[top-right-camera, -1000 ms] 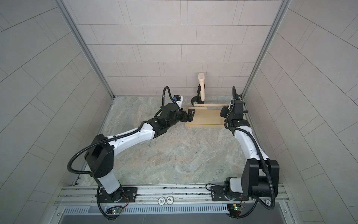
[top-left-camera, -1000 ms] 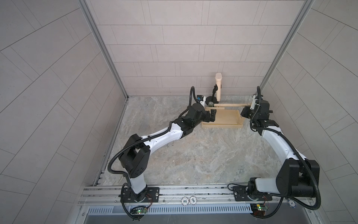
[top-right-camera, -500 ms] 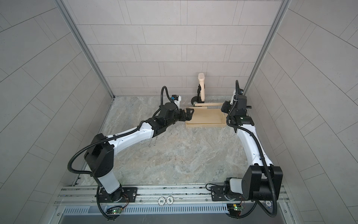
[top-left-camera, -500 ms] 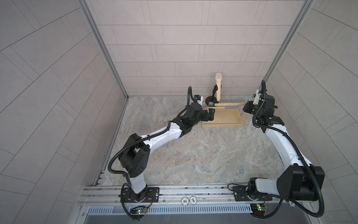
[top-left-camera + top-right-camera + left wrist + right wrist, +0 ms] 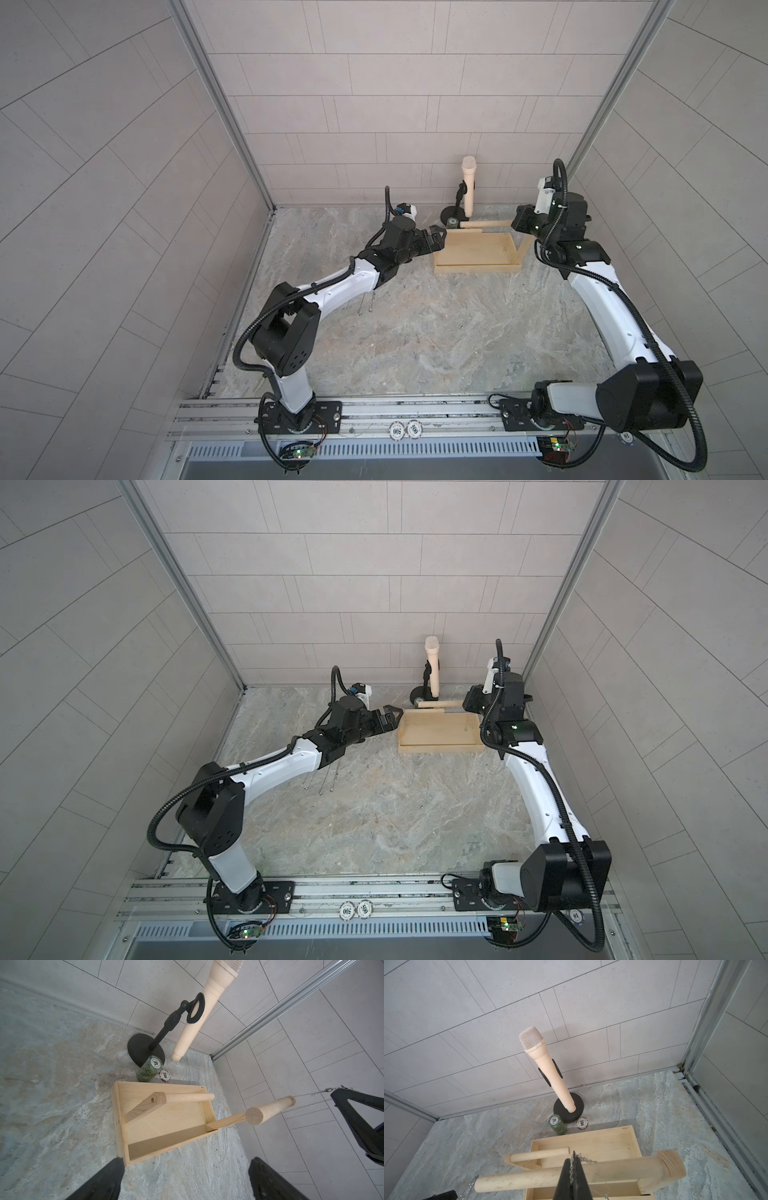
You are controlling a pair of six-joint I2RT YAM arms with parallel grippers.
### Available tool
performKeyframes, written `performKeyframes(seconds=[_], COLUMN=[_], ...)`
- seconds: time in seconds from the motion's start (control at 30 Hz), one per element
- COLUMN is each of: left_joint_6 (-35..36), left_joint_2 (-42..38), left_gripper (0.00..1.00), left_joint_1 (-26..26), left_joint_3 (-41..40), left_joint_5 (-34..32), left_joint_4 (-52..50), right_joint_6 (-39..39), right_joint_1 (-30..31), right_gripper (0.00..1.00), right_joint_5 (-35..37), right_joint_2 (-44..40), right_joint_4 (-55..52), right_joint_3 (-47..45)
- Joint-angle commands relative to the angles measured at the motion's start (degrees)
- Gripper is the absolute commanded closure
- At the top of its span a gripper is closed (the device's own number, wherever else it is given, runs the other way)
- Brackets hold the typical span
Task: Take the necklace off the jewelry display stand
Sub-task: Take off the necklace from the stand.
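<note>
Here the right gripper (image 5: 573,1160) is pinched shut on the necklace (image 5: 329,1090), its chain drawn taut from the bar (image 5: 270,1111) of the stand (image 5: 121,1126); the left gripper (image 5: 440,237) gapes wide just beside the stand.

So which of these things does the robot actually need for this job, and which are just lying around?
Needed: necklace; jewelry display stand; right hand, pinching the necklace; left hand, open.
Lying about: microphone on black stand; green chip stack; single chip.
</note>
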Motion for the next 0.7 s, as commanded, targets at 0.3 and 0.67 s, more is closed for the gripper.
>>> performKeyframes(seconds=[0.3, 0.67], left_joint_6=[-12.14, -23.91], left_joint_2=[-4.8, -6.81], left_gripper=[0.0, 0.0], left_joint_1=[3.83, 6.57], left_joint_3=[-8.04, -14.71], left_joint_5=[6.02, 7.75], left_joint_4=[10.28, 17.13], right_joint_6=[-0.32, 0.36], right_joint_1=[10.22, 18.42], right_gripper=[1.0, 1.0], right_joint_5=[2.28, 3.76], right_joint_2=[4.36, 10.34], right_joint_4=[-1.0, -1.98], right_joint_3=[7.03, 15.0])
